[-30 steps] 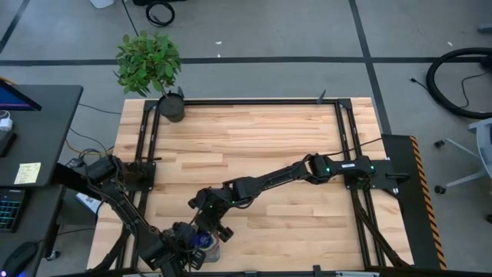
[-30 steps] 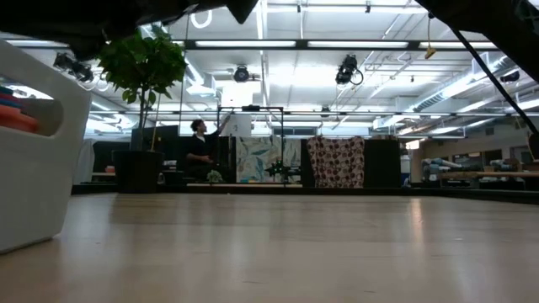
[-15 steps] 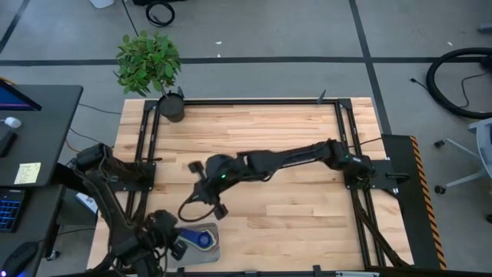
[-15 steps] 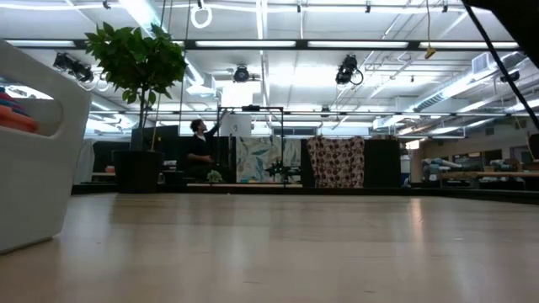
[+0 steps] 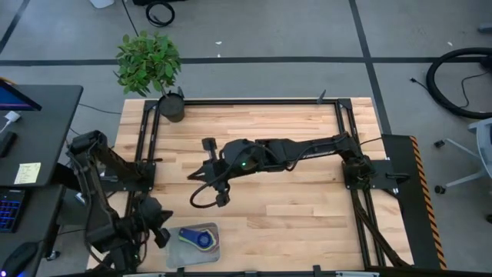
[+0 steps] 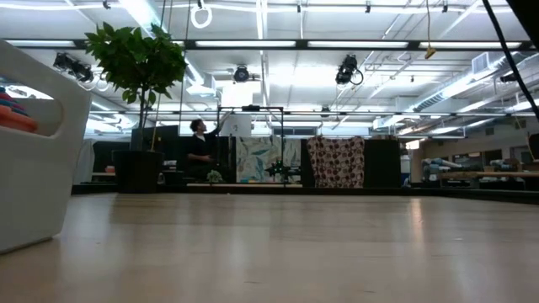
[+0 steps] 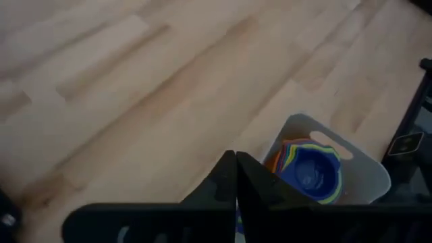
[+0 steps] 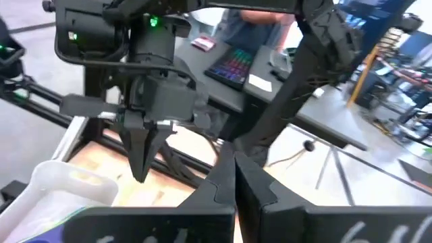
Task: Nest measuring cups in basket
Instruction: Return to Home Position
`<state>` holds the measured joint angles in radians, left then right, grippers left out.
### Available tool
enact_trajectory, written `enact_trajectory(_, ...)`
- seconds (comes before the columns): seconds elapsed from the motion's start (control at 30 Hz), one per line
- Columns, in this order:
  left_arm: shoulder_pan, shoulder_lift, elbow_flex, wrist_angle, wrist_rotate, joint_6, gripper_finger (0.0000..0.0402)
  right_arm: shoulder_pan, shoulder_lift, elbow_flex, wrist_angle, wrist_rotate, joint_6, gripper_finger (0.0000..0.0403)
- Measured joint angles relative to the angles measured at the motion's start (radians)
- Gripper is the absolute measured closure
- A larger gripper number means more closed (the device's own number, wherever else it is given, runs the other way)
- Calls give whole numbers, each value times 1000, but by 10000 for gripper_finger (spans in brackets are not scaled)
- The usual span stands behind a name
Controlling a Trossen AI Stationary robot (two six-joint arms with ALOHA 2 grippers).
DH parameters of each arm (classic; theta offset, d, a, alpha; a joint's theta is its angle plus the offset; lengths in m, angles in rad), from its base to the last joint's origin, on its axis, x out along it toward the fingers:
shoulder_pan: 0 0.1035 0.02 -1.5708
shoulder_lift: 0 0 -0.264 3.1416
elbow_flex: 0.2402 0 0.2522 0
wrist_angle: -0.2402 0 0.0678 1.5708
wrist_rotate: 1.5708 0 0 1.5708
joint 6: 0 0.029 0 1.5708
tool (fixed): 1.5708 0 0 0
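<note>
Left gripper (image 7: 233,165), fingers pressed together and empty, hangs just beside the basket (image 7: 368,172). Right gripper (image 8: 233,162) is pinched closed too, farther from the basket over the table (image 5: 292,208). Measuring cups (image 7: 310,172) sit nested inside the basket, dark blue on top. For homing I'd lift first, then fold back, so nothing clips the basket rim. Plant pot (image 5: 172,106) is well away from the basket, no bother.

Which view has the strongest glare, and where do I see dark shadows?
Low view: the ceiling strip lights glare strongly. High view: even light, no hard shadows on the table. Left wrist view: the left end effector is a dark silhouette near the well-lit measuring cups in the basket.
</note>
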<state>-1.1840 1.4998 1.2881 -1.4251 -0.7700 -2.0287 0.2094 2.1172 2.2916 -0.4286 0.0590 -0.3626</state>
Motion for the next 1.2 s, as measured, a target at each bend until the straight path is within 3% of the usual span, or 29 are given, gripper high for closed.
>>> enact_trajectory(0.27, -4, -116, 0, -138, -78, 88, 397, 19, -60, -1, -148, 161, -22, 402)
enact_trajectory(0.47, -5, -224, -1, -146, -175, 220, 396, 36, -154, 1, -287, 257, 50, 402)
enact_trajectory(0.77, -5, -376, -1, -146, -293, 400, 396, 90, -285, 0, -454, 310, 65, 402)
enact_trajectory(0.93, -5, -433, -1, -146, -343, 473, 396, 127, -347, 0, -566, 408, 70, 402)
enact_trajectory(1.2, -5, -538, -1, -146, -415, 609, 396, 158, -452, 0, -776, 415, 236, 402)
